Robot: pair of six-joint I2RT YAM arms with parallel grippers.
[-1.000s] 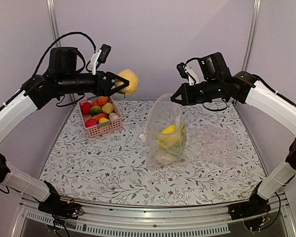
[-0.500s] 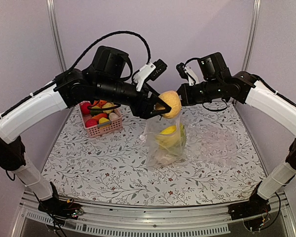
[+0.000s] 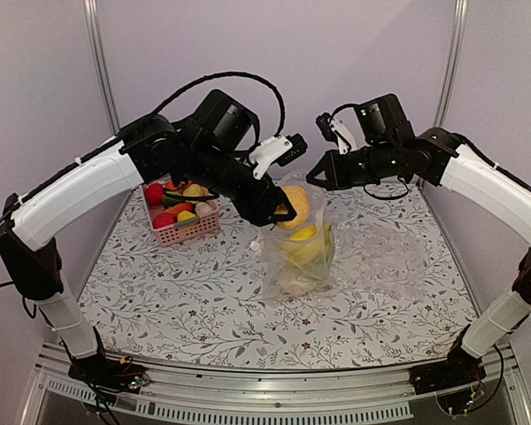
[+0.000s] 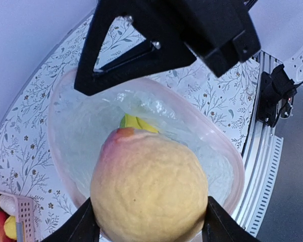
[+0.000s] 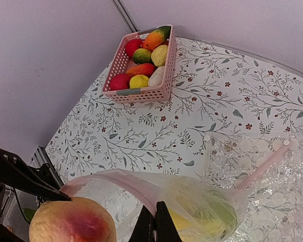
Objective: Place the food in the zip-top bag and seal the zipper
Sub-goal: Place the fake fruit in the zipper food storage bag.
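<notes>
My right gripper (image 3: 311,177) is shut on the rim of the zip-top bag (image 3: 303,257) and holds it upright. The bag's pink zipper (image 5: 125,177) is spread into an open ring. My left gripper (image 3: 286,209) is shut on a yellow-orange toy fruit (image 4: 149,189) with a red blush. The fruit sits in the mouth of the bag, inside the pink rim (image 4: 231,156). Yellow and green food (image 3: 305,239) lies lower in the bag. In the right wrist view the held fruit (image 5: 73,222) shows at the bottom left, beside my shut right gripper (image 5: 154,224).
A pink slatted basket (image 3: 188,232) with several toy fruits and vegetables stands at the back left of the flowered table. A larger crinkled clear bag (image 3: 396,252) lies flat on the table to the right of the held bag. Metal posts rise at both back corners.
My left arm has swung right from above the basket, carrying the fruit, and lowered it into the bag's open mouth. The right arm and the bag have stayed still.
</notes>
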